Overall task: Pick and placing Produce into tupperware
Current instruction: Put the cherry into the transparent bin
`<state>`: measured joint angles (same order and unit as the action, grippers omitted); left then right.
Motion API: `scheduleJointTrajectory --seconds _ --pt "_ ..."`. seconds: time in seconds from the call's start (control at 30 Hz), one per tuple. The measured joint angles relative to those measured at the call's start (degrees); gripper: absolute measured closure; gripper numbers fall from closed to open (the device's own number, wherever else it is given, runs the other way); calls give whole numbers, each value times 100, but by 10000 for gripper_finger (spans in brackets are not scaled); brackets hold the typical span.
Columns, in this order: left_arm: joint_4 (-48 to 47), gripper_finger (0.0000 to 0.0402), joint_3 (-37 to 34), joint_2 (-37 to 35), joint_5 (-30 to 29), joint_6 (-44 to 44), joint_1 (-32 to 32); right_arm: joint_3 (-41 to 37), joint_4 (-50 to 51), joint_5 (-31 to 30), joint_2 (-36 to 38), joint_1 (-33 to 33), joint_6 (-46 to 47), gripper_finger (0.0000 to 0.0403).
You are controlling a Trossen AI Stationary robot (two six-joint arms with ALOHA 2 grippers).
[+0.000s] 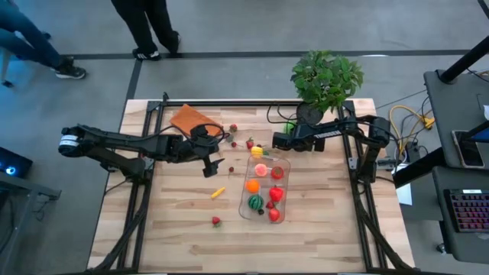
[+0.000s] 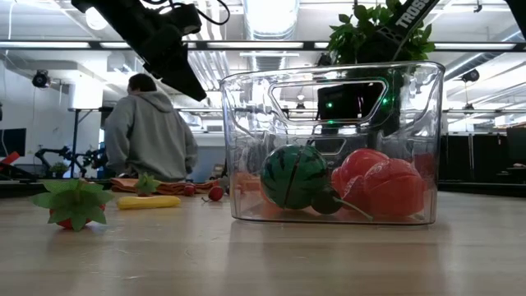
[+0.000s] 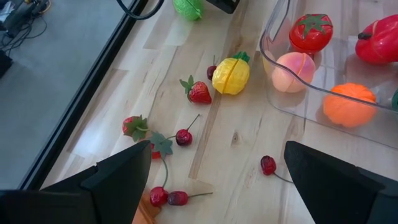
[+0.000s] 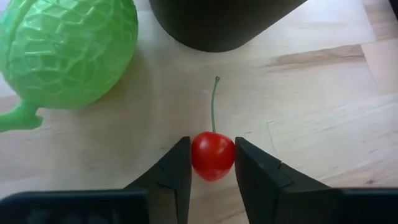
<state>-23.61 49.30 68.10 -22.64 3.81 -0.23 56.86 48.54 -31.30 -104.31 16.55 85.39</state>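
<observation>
The clear tupperware stands at mid-table and holds a small watermelon, a red pepper, an orange, a tomato and other produce. Loose on the wood beyond it lie a yellow pineapple, strawberries and cherries. My right gripper is low by the plant pot, shut on a red cherry. My left gripper hangs open above the table left of the tub, with nothing between its fingers. My right gripper pinches the cherry's round body between its two fingers, one on each side. The fingers slant down from the table's right. The stem points away from the fingers. Whether the cherry is clear of the wood I cannot tell.
A green netted melon and the black pot of a leafy plant stand close beyond the right gripper. An orange-brown pad lies far left. A yellow piece and a strawberry lie nearer. People stand beyond the far edge.
</observation>
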Motion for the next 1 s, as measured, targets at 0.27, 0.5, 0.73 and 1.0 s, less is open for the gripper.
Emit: scheduleJointTrajectory --seconds 0.27,0.5,0.73,1.0 --pt "0 50 0 0 -21 0 1 2 10 124 16 -41 3 304" --pt "1 50 0 0 -21 0 1 205 12 344 105 -269 5 305" --pt "2 50 0 0 -21 0 2 719 112 -55 476 -691 3 305" --pt "-38 50 0 0 -46 22 0 1735 207 -282 1073 -1394 -1125 305"
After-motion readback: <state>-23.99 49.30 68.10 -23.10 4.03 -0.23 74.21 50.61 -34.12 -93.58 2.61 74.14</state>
